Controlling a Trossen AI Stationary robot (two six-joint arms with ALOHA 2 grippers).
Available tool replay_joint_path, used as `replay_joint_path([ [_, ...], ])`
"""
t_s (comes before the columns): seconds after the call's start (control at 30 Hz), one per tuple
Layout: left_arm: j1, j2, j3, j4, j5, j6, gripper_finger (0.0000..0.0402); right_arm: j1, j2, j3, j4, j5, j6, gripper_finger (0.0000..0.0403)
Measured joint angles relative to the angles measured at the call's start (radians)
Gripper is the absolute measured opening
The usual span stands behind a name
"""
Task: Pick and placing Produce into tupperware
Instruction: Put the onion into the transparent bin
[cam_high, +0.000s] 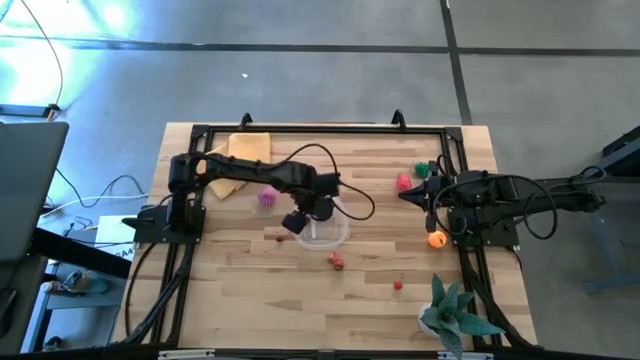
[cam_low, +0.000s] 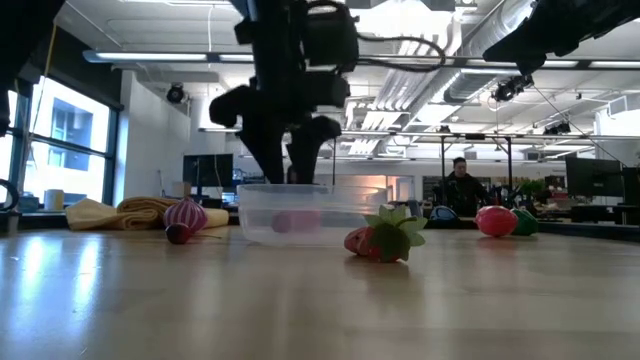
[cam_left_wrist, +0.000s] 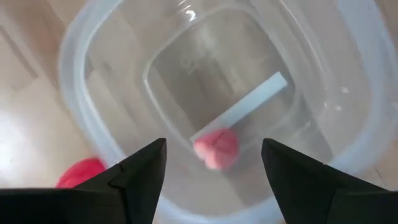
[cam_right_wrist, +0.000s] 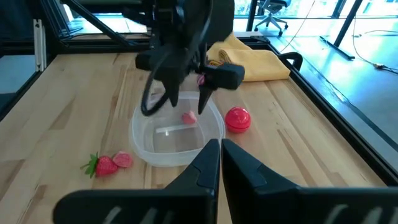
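The left gripper (cam_left_wrist: 214, 165) hangs just above the clear tupperware (cam_high: 322, 232), its fingers (cam_left_wrist: 140, 171) spread apart and empty. A small pink produce piece (cam_left_wrist: 216, 148) lies inside the tub on its floor. A toy strawberry (cam_low: 385, 238) lies on the counter (cam_high: 250, 300) just beside the tub. The right gripper (cam_right_wrist: 221, 152) waits at the counter's right side, fingers pressed together, holding nothing.

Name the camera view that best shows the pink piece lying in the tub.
Left wrist view: the pink piece lies in plain sight on the tub floor. Right wrist view shows it smaller; low view shows only a blur through the wall; in the high view it is not discernible.
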Motion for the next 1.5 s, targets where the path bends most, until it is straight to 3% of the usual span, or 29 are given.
replay_joint_path([
  [0.37, 0.022, -0.005, 0.235, -0.273, -0.245, 0.03, 0.0255, 0.0, 0.0, 0.0, 0.0, 0.0, 0.0, 0.0009],
  [0.57, 0.116, -0.037, 0.286, -0.369, -0.21, 0.06, 0.0255, 0.0, 0.0, 0.0, 0.0, 0.0, 0.0, 0.0009],
  [0.73, 0.214, -0.111, 0.245, -0.369, -0.072, 0.02, 0.0255, 0.0, 0.0, -0.001, -0.001, 0.0, 0.0, 0.0009],
  [0.93, 0.266, -0.225, 0.114, -0.375, -0.062, -0.02, 0.0255, 0.0, 0.0, -0.001, -0.002, 0.0, 0.0, 0.0009],
  [1.33, 0.266, -0.523, -0.385, -0.121, -0.041, -0.018, 0.0255, 0.0, 0.0, -0.001, -0.003, 0.0, 0.0, 0.0009],
  [1.5, 0.266, -0.56, -0.519, -0.052, 0.004, -0.034, 0.0255, 0.0, 0.0, -0.001, -0.003, 0.0, 0.0, 0.0009],
])
